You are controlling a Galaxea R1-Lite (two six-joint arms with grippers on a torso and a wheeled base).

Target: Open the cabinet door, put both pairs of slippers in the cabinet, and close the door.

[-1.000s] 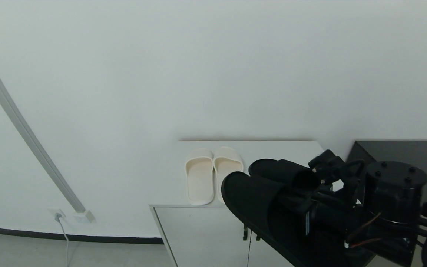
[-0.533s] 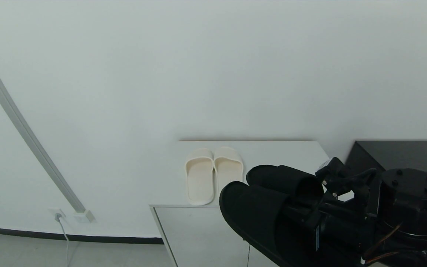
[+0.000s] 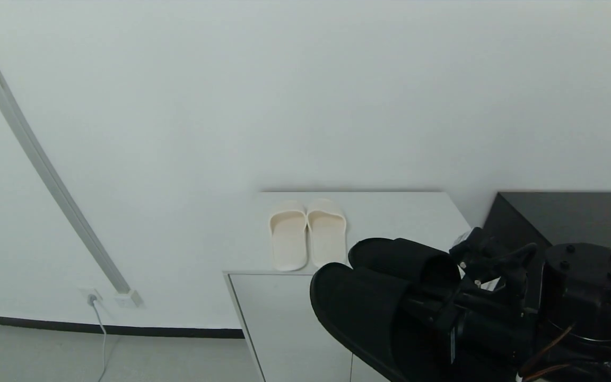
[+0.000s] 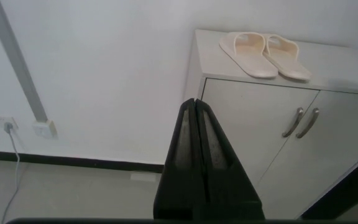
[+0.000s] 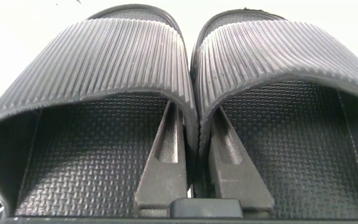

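Right gripper: one finger inside each black slipper, squeezing their adjoining inner walls together; the pair hangs in the air, near and right of the cabinet.
Left gripper: fingers pressed together, nothing between them; low, near-left of the cabinet.
White slippers: side by side on the cabinet top, left part, at its near edge.
Cabinet doors: both closed, handles adjacent.

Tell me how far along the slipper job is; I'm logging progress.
Done: nothing yet; the cabinet door is shut. In hand: the right claw is clamped on the black slippers, pinching their inner sides together. Left: open the door, stow the black slippers, then the white slippers lying on the cabinet top, and close the door.
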